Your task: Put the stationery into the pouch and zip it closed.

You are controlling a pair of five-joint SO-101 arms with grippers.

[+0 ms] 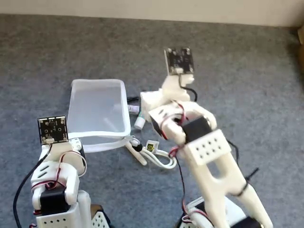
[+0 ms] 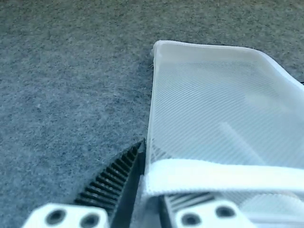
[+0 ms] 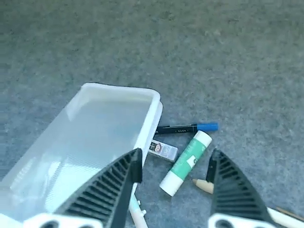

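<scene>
Gripping the zipper edge of the translucent mesh pouch (image 2: 213, 104) between the clenched fingers of the left gripper (image 2: 152, 167). Hovering the right gripper (image 3: 176, 154), fingers spread wide, over the glue stick (image 3: 183, 164) lying between them, with the blue-capped pen (image 3: 187, 128) and small eraser (image 3: 161, 151) just past the fingertips and a pencil (image 3: 204, 185) beside one finger.

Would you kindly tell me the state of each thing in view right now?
pouch: held open, zipper edge pinched.
left gripper: shut on the pouch.
glue stick: capped, lying outside the pouch.
pen: capped, lying outside the pouch.
eraser: lying outside, beside the pouch.
pencil: lying outside the pouch.
right gripper: open, empty, above the glue stick.
</scene>
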